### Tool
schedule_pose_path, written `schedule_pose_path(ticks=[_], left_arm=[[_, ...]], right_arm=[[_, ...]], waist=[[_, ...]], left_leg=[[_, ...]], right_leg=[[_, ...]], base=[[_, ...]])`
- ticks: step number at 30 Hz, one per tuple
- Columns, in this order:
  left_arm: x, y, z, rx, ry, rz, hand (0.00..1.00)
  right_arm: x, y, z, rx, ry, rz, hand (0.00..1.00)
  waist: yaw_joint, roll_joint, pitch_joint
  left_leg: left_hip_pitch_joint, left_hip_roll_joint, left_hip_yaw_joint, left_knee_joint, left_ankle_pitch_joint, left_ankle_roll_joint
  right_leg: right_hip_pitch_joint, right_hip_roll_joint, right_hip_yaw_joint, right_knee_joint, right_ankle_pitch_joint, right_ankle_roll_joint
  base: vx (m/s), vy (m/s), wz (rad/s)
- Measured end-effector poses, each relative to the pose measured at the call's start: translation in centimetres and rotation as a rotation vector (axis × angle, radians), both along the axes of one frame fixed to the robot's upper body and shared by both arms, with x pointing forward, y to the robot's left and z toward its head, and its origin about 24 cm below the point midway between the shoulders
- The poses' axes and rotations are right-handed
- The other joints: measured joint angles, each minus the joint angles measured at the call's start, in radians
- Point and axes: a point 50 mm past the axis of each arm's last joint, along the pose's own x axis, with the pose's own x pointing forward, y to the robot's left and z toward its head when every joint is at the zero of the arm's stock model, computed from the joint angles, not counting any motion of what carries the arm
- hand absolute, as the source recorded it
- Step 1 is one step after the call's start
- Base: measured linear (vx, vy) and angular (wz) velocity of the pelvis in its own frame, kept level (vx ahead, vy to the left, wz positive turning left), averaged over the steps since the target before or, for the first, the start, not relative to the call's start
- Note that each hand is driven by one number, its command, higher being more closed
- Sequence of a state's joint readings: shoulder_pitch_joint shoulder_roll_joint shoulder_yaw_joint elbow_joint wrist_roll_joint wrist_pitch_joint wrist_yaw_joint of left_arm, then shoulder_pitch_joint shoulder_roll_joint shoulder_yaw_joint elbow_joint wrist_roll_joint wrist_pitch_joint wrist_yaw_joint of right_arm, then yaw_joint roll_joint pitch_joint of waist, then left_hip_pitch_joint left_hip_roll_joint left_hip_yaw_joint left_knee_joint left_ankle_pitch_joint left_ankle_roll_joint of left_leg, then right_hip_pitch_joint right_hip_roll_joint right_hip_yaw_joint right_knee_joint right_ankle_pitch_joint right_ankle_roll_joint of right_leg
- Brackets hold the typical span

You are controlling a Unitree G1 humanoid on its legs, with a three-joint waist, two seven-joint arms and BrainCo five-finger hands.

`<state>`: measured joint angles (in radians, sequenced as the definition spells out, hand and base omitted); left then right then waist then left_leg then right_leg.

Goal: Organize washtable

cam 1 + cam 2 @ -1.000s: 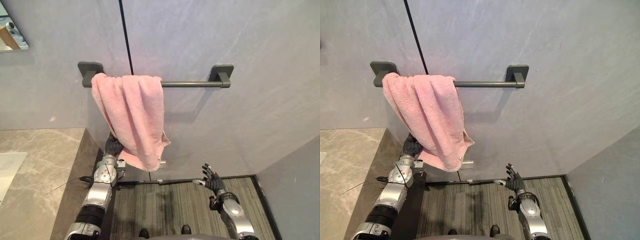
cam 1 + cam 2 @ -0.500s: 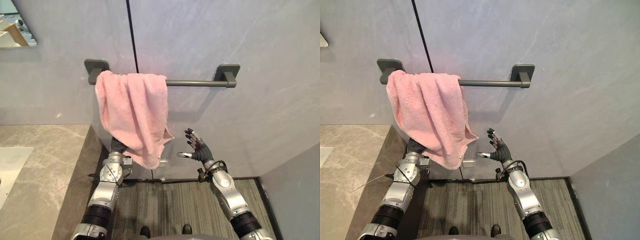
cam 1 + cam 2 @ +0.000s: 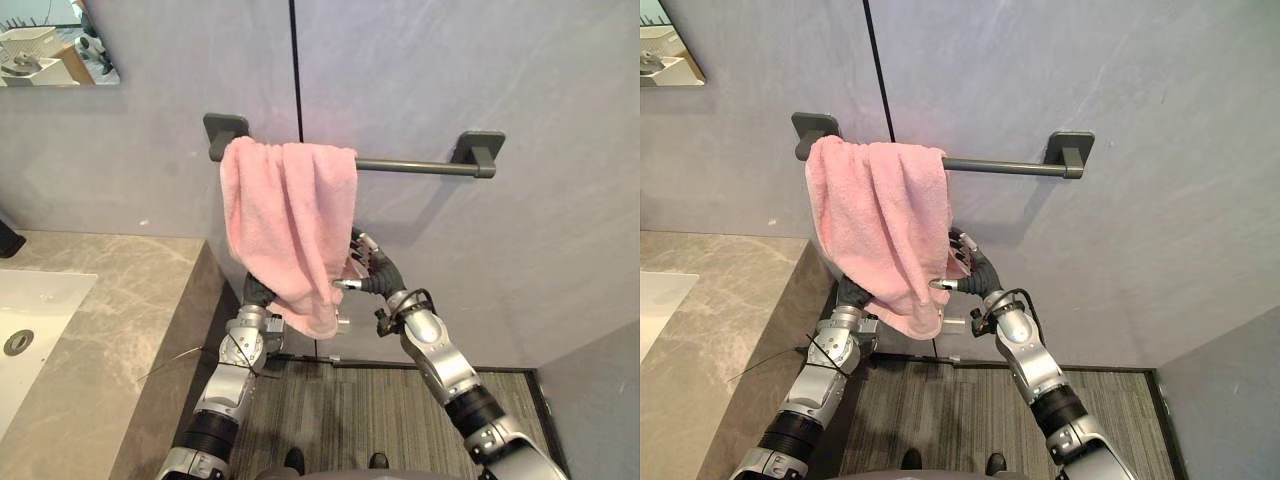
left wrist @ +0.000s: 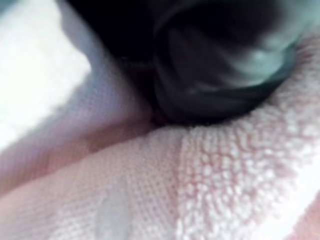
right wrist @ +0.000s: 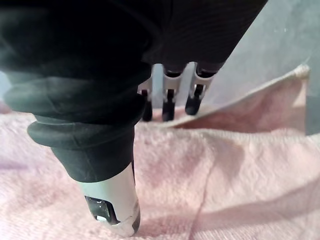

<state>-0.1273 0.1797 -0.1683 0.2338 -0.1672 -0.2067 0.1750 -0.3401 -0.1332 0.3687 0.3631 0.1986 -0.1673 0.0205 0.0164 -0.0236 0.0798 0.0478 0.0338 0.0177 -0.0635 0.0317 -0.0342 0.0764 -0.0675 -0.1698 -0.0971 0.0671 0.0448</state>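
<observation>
A pink towel (image 3: 290, 220) hangs bunched over the left end of a dark grey wall bar (image 3: 420, 167). My right hand (image 3: 375, 275) is up at the towel's lower right edge, open. In the right wrist view its thumb (image 5: 107, 200) lies in front of the pink cloth (image 5: 225, 165) and its straight fingers (image 5: 170, 107) reach past the cloth's edge. My left hand (image 3: 257, 292) is under the towel's lower left part, its fingers hidden behind the cloth. The left wrist view shows the towel (image 4: 225, 190) very close.
A grey marble counter (image 3: 110, 300) with a white sink (image 3: 30, 310) stands at the left, right beside my left arm. A mirror (image 3: 50, 45) hangs at the top left. Striped grey flooring (image 3: 380, 410) lies below, and a grey side wall (image 3: 600, 400) stands at the right.
My right hand has moved in and up from the right to the towel's right edge. My left hand stays under the towel. The camera has shifted towards the counter.
</observation>
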Motion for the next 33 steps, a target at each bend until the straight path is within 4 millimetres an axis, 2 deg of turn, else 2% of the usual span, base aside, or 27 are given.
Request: schedule_pose_path(ticks=[6, 12, 19, 27, 33], left_arm=[[0.1, -0.5, 0.4, -0.028, -0.012, -0.017, 1.00], [0.2, -0.7, 1.1, -0.042, -0.042, -0.027, 1.00], [0.2, -0.6, 1.1, -0.042, -0.043, -0.022, 1.00], [0.2, 0.2, 1.3, -0.047, -0.051, 0.008, 1.00], [0.2, 0.1, 1.9, -0.051, -0.078, -0.009, 1.00]], right_arm=[[0.1, 1.3, -0.8, 0.005, 0.062, 0.042, 1.00], [0.5, 1.5, -0.9, -0.019, 0.067, 0.050, 1.00], [1.2, -0.3, -0.4, 0.001, 0.055, -0.020, 1.00], [1.6, -4.2, 1.2, 0.042, -0.013, -0.172, 1.00], [1.3, -5.5, 0.9, 0.066, -0.006, -0.240, 1.00]], waist=[[0.010, 0.000, 0.000], [0.024, 0.000, 0.000], [0.026, -0.002, 0.000], [0.023, -0.009, 0.004], [0.019, -0.011, 0.005]], left_leg=[[-0.004, -0.001, -0.017, -0.005, 0.005, 0.000], [-0.003, 0.000, -0.021, -0.005, 0.006, -0.001], [-0.003, 0.000, -0.023, -0.006, 0.006, -0.001], [0.002, 0.001, -0.016, -0.007, 0.006, -0.001], [0.004, 0.001, -0.013, -0.007, 0.006, -0.001]], right_leg=[[0.001, 0.001, -0.017, 0.000, -0.001, -0.001], [0.005, 0.001, -0.021, 0.000, -0.002, -0.003], [0.006, 0.001, -0.023, 0.000, -0.002, -0.003], [0.006, 0.001, -0.017, 0.000, -0.003, -0.002], [0.006, 0.001, -0.014, 0.000, -0.003, -0.002]], base=[[-0.03, -0.015, 0.08], [-0.03, -0.011, 0.02], [-0.02, -0.007, 0.01], [-0.01, -0.004, -0.01], [0.00, 0.000, 0.00]])
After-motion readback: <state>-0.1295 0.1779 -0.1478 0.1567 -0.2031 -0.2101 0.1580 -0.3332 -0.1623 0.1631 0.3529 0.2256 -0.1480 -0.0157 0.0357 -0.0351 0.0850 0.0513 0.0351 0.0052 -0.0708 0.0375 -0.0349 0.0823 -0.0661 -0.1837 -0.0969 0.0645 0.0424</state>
